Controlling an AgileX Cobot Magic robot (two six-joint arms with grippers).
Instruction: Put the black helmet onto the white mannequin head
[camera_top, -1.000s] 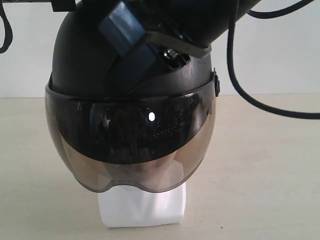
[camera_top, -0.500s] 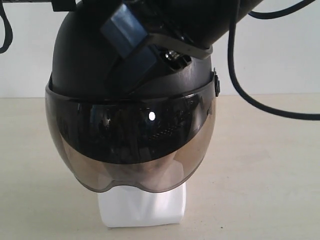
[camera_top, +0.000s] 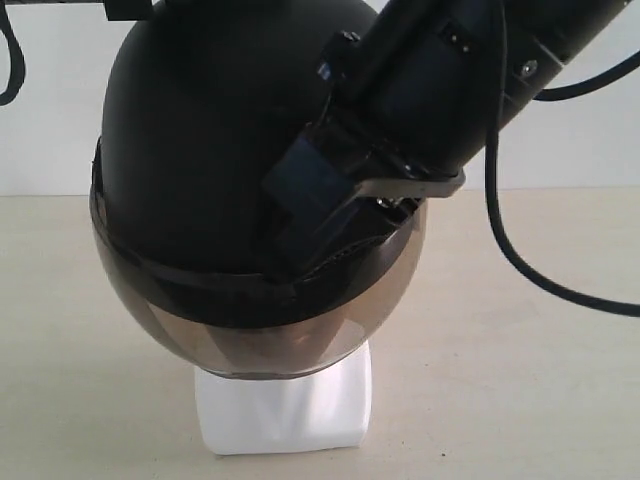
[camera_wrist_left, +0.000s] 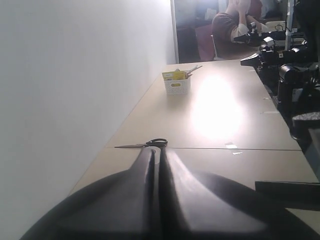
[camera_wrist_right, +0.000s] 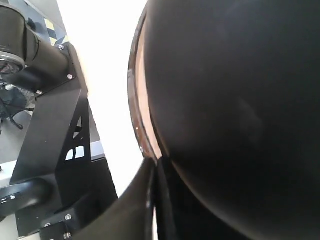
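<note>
Near, on the desk (camera_top: 520, 400): white base of the head (camera_top: 285, 415) showing under the helmet (camera_top: 190, 150), seated over it and tipped forward. Against the helmet's right front, right jaws pressed together, nothing visibly pinched. Above the dome, left jaws fully closed and empty; far beyond on the desk, scissors (camera_wrist_left: 145, 145) and a white basket (camera_wrist_left: 176, 86).

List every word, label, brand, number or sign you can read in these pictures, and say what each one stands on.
No text can be read in any view.
On the black helmet: no brand or lettering shows on its shell or visor.
On the white mannequin head: only its plain base shows, with no marking.
On the white basket, far along the table in the left wrist view: a small yellow label, too small to read.
</note>
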